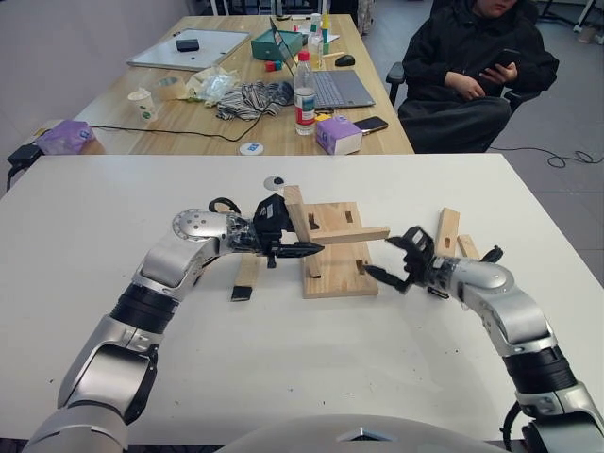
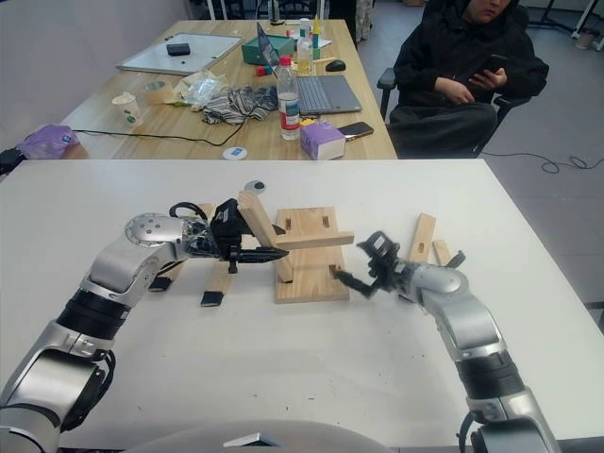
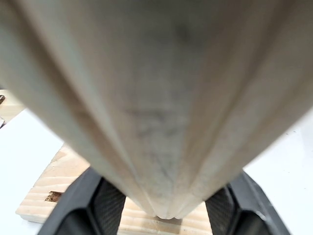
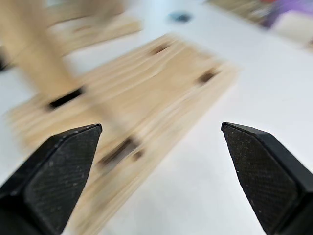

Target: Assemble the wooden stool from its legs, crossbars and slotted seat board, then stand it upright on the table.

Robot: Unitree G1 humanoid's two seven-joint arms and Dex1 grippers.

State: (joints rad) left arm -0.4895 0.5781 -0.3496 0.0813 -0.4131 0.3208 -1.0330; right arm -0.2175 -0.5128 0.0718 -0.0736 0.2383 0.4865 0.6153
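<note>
While the left tool (image 1: 294,249) is clenched on a leg (image 1: 297,219) with its crossbar (image 1: 354,235) above the slotted seat board (image 1: 342,276) lying flat on the bench (image 1: 113,208), the right tool (image 1: 387,257) hangs released at the board's 3 o'clock. Fitting the leg seems in hand; its end is already in a slot (image 1: 350,216); next, the left tool must let go.
</note>
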